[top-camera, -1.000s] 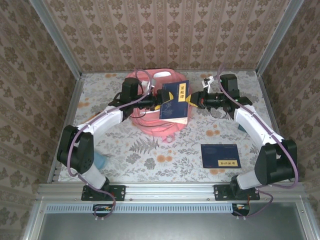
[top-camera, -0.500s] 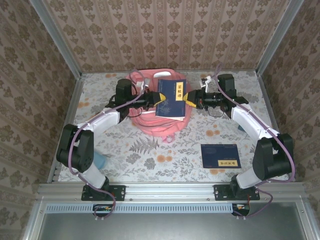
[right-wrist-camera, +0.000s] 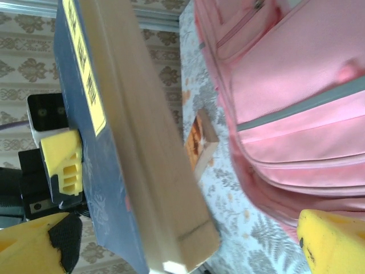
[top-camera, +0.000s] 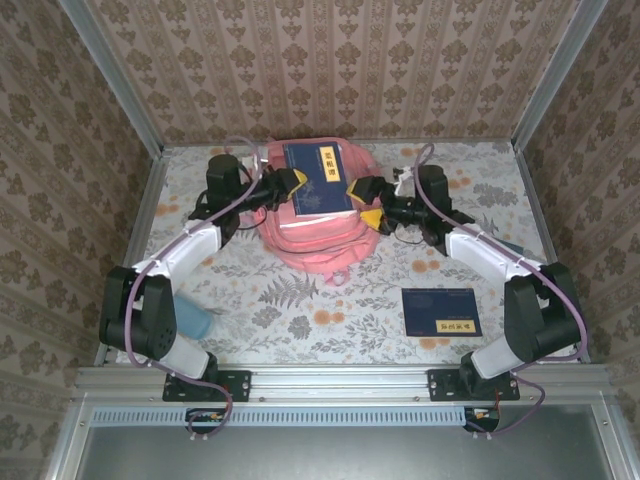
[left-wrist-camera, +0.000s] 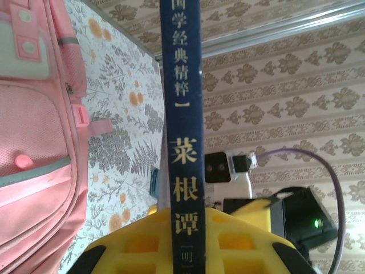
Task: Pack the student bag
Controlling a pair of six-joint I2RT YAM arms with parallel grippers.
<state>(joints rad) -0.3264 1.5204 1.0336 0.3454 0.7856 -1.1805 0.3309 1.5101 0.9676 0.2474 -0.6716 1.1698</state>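
Packing, early | my left tool [top-camera: 288, 183] pinched the blue book [top-camera: 318, 178] at its spine edge | right tool [top-camera: 365, 202] stood spread alongside | student bag [top-camera: 310, 245] lay beneath both tools | I judged nothing packed yet; booklet [top-camera: 441, 311] waited on the surface [top-camera: 300, 300] near the right arm's base.

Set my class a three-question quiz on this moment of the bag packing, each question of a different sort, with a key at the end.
1. True or false: the right gripper is clamped on the thick blue book.
2. What lies flat on the table near the right arm's base? A) a dark-blue booklet B) a pair of scissors C) a water bottle
3. Which gripper's fingers pinch the book at its spine, over the student bag?
Key: 1 false, its fingers stand open beside the book; 2 A; 3 the left gripper.
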